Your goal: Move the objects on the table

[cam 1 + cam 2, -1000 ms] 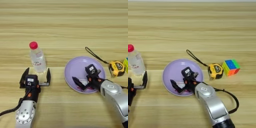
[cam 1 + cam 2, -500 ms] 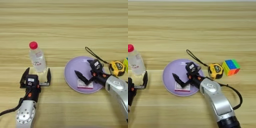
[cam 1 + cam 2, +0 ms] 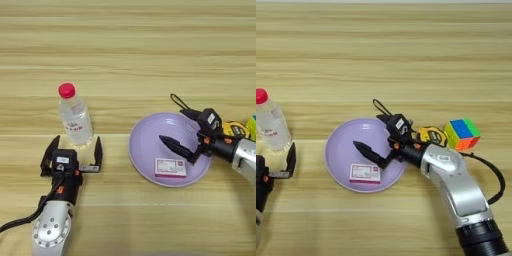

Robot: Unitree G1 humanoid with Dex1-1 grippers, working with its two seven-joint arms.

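Two grippers show on your wooden worktop (image 3: 130,55). Your right gripper (image 3: 377,136) is over the right half of the round lavender plate (image 3: 338,145), with its jaws wide open and nothing between them. One black finger (image 3: 367,150) points left, low over the plate surface, and the other finger (image 3: 387,120) stands near the far rim of the plate. The small white card with a pink-red band (image 3: 170,167) lies flat inside the plate, in its near part, just beside the lower finger; you cannot tell from these views whether they touch.

The yellow-and-black tape measure (image 3: 430,134) sits on the worktop just to the right of the plate, partly hidden behind the right arm. Its black strap (image 3: 379,107) makes a loop near the far rim of the plate. A colourful puzzle cube (image 3: 462,134) stands just to the right of the tape measure.

Your left gripper (image 3: 74,150) rests at the near left of the worktop, with its jaws also open and empty. A clear plastic bottle with a red cap (image 3: 74,116) stands upright just beyond it, well apart from the plate.
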